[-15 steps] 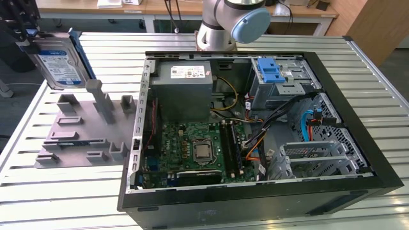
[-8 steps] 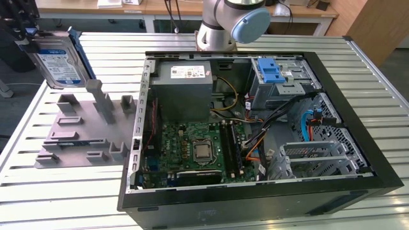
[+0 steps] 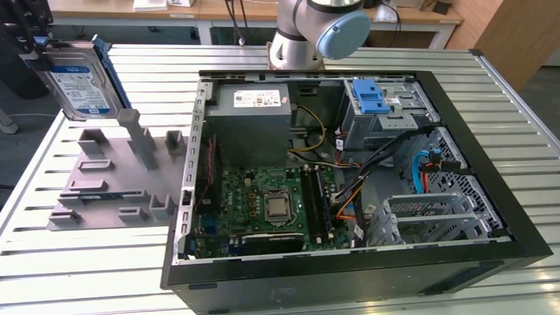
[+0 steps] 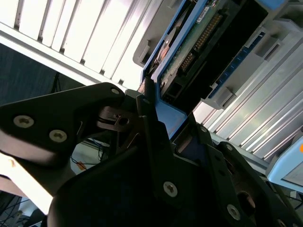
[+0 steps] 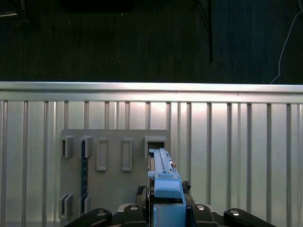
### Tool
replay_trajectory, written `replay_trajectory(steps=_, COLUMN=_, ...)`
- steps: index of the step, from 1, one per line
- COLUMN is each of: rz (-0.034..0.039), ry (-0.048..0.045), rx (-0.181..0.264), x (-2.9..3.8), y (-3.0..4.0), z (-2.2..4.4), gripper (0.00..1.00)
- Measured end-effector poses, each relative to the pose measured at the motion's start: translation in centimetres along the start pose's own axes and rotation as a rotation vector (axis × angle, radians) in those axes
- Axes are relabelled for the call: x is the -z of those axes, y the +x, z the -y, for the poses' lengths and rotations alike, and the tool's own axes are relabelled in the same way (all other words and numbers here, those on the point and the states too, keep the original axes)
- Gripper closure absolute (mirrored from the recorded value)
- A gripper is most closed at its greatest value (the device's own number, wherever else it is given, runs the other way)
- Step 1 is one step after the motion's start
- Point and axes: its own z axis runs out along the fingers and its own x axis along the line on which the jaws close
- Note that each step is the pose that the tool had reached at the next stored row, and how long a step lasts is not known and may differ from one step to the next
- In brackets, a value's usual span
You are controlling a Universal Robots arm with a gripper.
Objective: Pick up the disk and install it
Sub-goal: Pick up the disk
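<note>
Over slatted metal table, gripper clamping disk, dark floor beyond

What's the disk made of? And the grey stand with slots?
The disk looks like silver metal with a dull sheen, its rails smooth blue plastic. The grey stand looks matte, probably plastic, without shine.

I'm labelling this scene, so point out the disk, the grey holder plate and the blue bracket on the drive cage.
disk [image 3: 77, 82]: exterior view, on its label.
grey holder plate [image 3: 118, 178]: exterior view, on its flat base.
blue bracket [image 3: 372, 98]: exterior view, on its top face.
</note>
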Motion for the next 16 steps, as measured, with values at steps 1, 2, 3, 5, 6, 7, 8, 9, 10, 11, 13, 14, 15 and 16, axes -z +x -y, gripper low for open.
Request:
replay_trajectory(steps=1, rz=0.0, ry=0.0, rx=0.0, x=0.04, y=0.0, z=0.0, gripper=0.64)
replay_trajectory(steps=2, rz=0.0, ry=0.0, rx=0.0, x=0.08, y=0.0, z=0.0, gripper=0.64)
replay_trajectory(steps=3, rz=0.0, ry=0.0, rx=0.0, x=0.12, y=0.0, z=0.0, gripper=0.64)
replay_trajectory(steps=5, rz=0.0, ry=0.0, rx=0.0, x=0.2, y=0.0, z=0.0, gripper=0.64)
replay_trajectory(steps=6, rz=0.0, ry=0.0001, rx=0.0, x=0.23, y=0.0, z=0.0, gripper=0.64)
replay_trajectory(steps=7, rz=0.0, ry=0.0001, rx=0.0, x=0.26, y=0.0, z=0.0, gripper=0.64)
replay_trajectory(steps=8, rz=0.0, ry=0.0, rx=0.0, x=0.29, y=-0.01, z=0.0, gripper=0.64)
replay_trajectory(steps=9, rz=-0.0001, ry=0.0, rx=0.0, x=0.31, y=-0.01, z=0.0, gripper=0.64)
replay_trajectory(steps=10, rz=0.0, ry=0.0, rx=0.0, x=0.34, y=-0.01, z=0.0, gripper=0.64)
replay_trajectory(steps=11, rz=0.0, ry=0.0, rx=0.0, x=0.36, y=-0.01, z=0.0, gripper=0.64)
replay_trajectory(steps=13, rz=0.0, ry=0.0, rx=0.0, x=0.41, y=-0.01, z=0.0, gripper=0.64)
replay_trajectory(steps=14, rz=0.0, ry=0.0001, rx=0.0, x=0.43, y=-0.01, z=0.0, gripper=0.64)
replay_trajectory(steps=15, rz=0.0, ry=0.0, rx=0.0, x=0.46, y=-0.01, z=0.0, gripper=0.64)
replay_trajectory(steps=16, rz=0.0, ry=0.0, rx=0.0, x=0.48, y=-0.01, z=0.0, gripper=0.64)
